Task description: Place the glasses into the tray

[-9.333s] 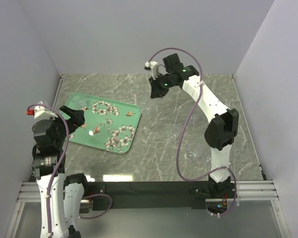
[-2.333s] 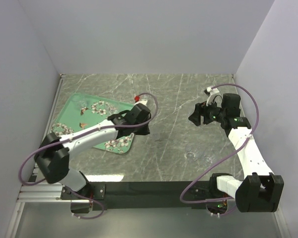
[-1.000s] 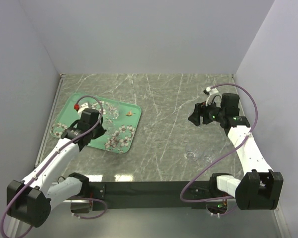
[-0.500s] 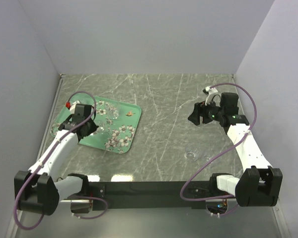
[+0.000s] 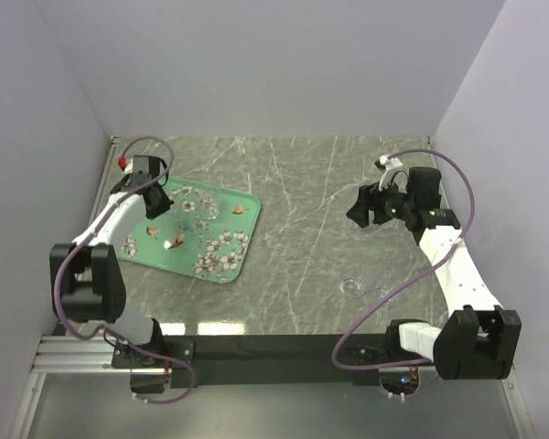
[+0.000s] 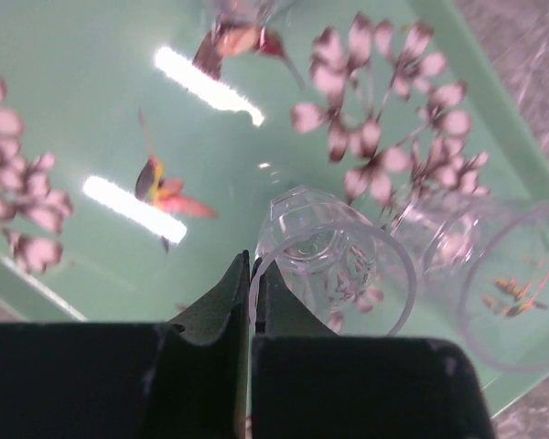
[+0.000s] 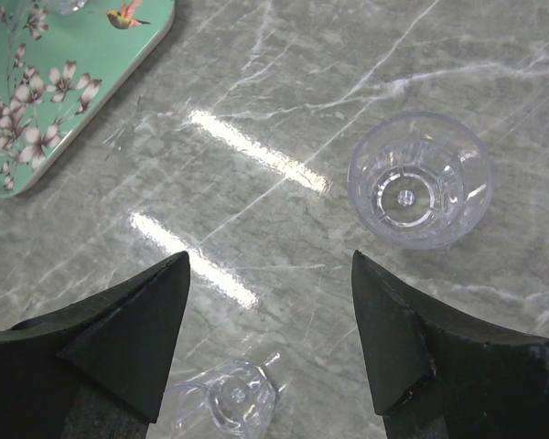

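Observation:
The mint-green tray with blossoms lies at the left of the table. My left gripper hangs over its far left part, shut on the rim of a clear glass; the jaws pinch the rim's left side above the tray floor. A second glass stands on the tray just to the right, and the edge of a third shows at the top. My right gripper hovers open over the right of the table, above two glasses, nothing between its fingers.
The two loose glasses sit on the marble table toward the near right. A corner of the tray shows at the right wrist view's top left. Grey walls enclose the table on three sides.
My left arm has come down lower over the tray and closed on the glass. The right arm has moved to the right and opened its gripper.

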{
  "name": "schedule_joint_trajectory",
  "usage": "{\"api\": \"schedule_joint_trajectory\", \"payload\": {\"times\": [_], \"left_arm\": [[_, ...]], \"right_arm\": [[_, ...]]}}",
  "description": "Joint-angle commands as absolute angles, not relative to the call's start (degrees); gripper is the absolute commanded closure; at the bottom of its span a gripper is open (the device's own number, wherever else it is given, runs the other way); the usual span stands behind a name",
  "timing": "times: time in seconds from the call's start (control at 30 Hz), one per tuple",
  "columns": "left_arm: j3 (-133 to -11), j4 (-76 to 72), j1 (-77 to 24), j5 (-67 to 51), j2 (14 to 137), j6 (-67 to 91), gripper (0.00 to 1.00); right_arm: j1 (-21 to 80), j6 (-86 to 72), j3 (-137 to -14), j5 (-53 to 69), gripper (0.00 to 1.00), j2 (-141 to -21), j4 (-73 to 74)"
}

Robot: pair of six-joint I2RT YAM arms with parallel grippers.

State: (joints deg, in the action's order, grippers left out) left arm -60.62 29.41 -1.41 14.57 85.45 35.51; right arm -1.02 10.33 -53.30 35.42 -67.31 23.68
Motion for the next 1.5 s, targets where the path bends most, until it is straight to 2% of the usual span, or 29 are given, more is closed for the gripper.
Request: {"api": "schedule_joint_trajectory", "payload": {"times": [0.0,0.4,0.67,0.83,0.93,0.97,1.1,1.47], "left_arm": [[-67.8,26.9,-0.7,14.0,90.0,32.3,1.00],[-81.3,29.0,-0.1,13.4,104.5,31.0,1.00],[-84.2,30.0,-0.1,12.9,108.5,30.2,0.99],[-84.6,30.6,-0.1,12.3,109.2,29.7,0.95],[-84.5,30.2,-0.1,11.4,108.5,29.5,0.87],[-84.3,30.1,-0.1,11.1,108.3,29.4,0.80],[-82.8,29.6,-0.1,10.1,105.8,29.2,0.63],[-77.4,29.1,-0.1,7.4,95.0,28.3,0.42]], "right_arm": [[-1.2,11.0,-55.7,35.6,0.22,-66.8,23.1],[-1.2,11.2,-57.0,35.6,0.22,-67.1,23.6],[-1.2,11.4,-57.7,35.5,0.22,-67.7,23.7],[-1.2,11.5,-57.7,35.5,0.22,-67.5,23.9],[-1.2,11.9,-57.7,35.5,0.22,-67.3,24.5],[-1.1,12.1,-57.7,35.5,0.22,-67.4,24.5],[-1.2,12.8,-58.2,35.3,0.22,-67.3,25.0],[-1.1,13.4,-59.9,35.0,0.22,-68.0,25.6]]}}
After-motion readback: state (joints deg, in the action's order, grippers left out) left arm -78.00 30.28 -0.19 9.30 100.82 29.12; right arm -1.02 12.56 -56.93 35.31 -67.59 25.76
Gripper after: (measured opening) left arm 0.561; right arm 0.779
